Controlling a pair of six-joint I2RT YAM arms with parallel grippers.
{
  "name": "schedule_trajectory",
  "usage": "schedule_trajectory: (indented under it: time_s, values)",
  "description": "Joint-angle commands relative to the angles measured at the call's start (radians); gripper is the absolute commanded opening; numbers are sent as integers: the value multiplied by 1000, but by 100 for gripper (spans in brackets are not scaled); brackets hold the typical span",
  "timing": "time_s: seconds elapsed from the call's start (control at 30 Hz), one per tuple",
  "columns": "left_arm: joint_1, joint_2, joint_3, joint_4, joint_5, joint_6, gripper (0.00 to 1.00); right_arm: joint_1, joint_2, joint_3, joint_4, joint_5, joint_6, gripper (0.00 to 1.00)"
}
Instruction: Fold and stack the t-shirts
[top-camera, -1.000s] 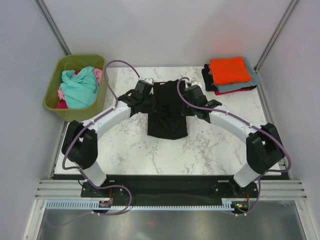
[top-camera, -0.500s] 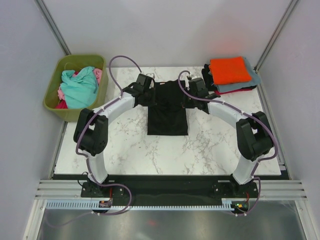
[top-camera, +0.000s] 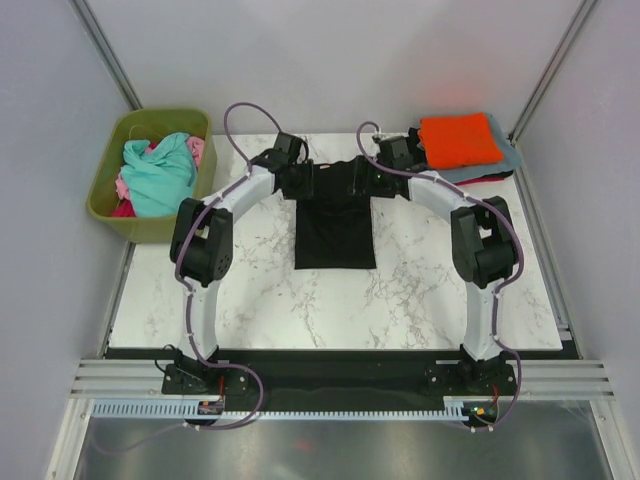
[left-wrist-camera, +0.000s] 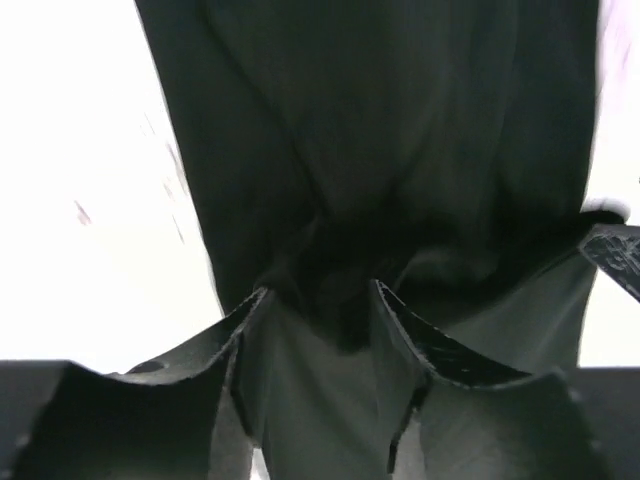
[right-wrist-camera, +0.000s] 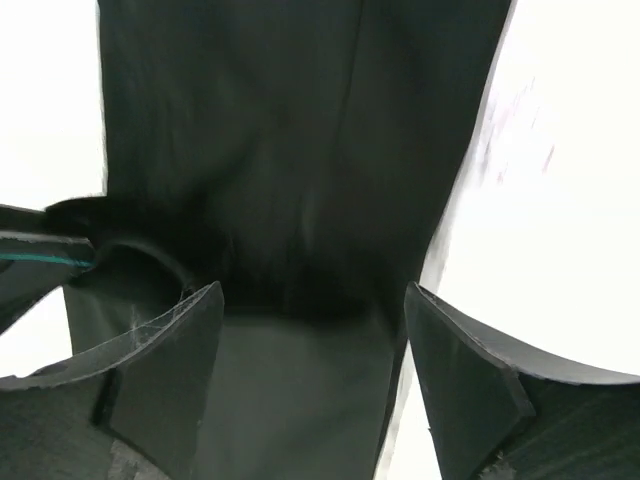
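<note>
Fingers on the left (left-wrist-camera: 170, 400) half parted, fingers on the right (right-wrist-camera: 165, 380) wide apart, black t-shirt (top-camera: 335, 230) loose between each pair.

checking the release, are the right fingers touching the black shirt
Cannot tell. The right wrist view shows the right fingers spread wide over the black shirt, but dark cloth against dark fingers hides contact or gap.

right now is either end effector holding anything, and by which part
Nothing looks gripped. The left end effector and the right end effector both stand open at the far edge of the black t-shirt, with cloth lying loose between their fingers.
</note>
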Motion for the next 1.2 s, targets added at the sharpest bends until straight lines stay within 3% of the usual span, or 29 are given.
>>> schedule_trajectory:
  time_s: [0.0,0.07,0.2,0.4,0.53,0.73,0.87,1.07,1.17]
  values:
    - [48,70,246,-118,16,28,50,-41,49,212,-64,-16,-6,82]
    - [62,101,400,-167,35,54,53,-47,46,297,-116,-12,-12,82]
    - [63,44,459,-206,15,79,57,-44,-65,227,-118,-1,-23,84]
    - [51,-126,174,-172,52,7,54,-24,-315,-157,11,-73,1,84]
    - [13,-354,-240,-9,102,-32,55,-15,-443,-399,29,-107,31,83]
    - [-9,-510,-602,130,179,-70,57,-13,-535,-646,80,-257,61,83]
    - [-10,-600,-755,231,214,-107,58,-15,-549,-743,127,-243,77,80]
    - [-10,-608,-873,312,220,-144,58,-10,-480,-826,265,-331,124,75]
    - [-10,-605,-911,335,211,-153,57,-9,-455,-840,287,-332,127,67]
